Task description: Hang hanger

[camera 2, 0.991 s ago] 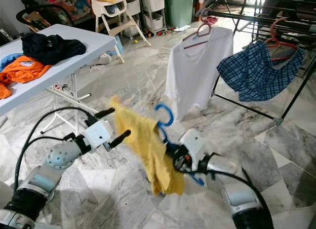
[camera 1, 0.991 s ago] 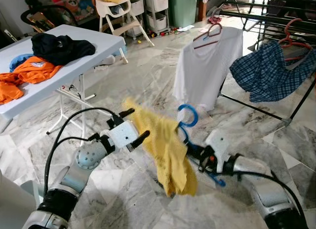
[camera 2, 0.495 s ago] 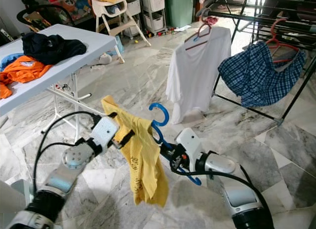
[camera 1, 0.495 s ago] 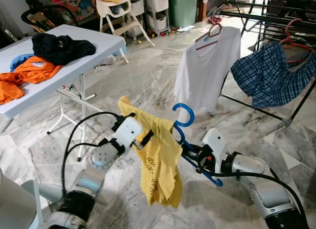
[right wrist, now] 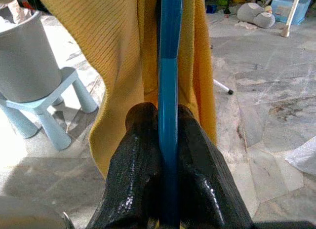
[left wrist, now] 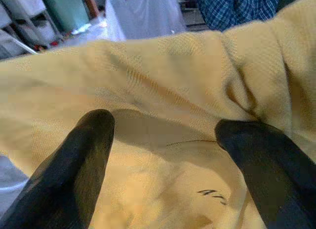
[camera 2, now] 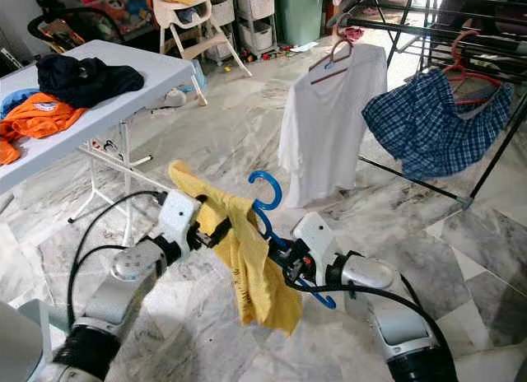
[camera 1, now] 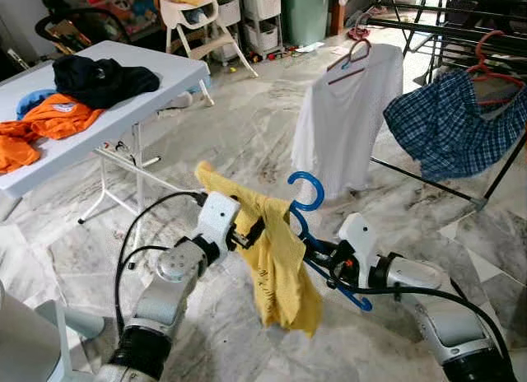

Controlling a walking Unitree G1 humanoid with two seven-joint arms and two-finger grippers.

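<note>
A yellow shirt (camera 1: pixel 284 267) hangs on a blue hanger (camera 1: pixel 306 193), held above the marble floor in front of me. My right gripper (camera 1: pixel 324 263) is shut on the hanger's lower bar, and the blue bar (right wrist: pixel 168 66) runs up between its fingers (right wrist: pixel 138 155). My left gripper (camera 1: pixel 251 231) presses into the shirt's upper left shoulder. It is open, its two fingers (left wrist: pixel 84 160) spread wide with yellow cloth (left wrist: pixel 168 91) lying across the gap. The hanger's left arm is hidden under the cloth.
A drying rack (camera 1: pixel 461 28) at the back right holds a white shirt (camera 1: pixel 342 118) and a plaid shirt (camera 1: pixel 453 123) on hangers. At the left, a white folding table (camera 1: pixel 156 90) carries orange (camera 1: pixel 49 118) and black clothes (camera 1: pixel 103 77). A small stool (right wrist: pixel 44 105) stands close by.
The left gripper has moved right from beside the shirt into its shoulder. The shirt has swung. The right gripper has kept hold of the hanger.
</note>
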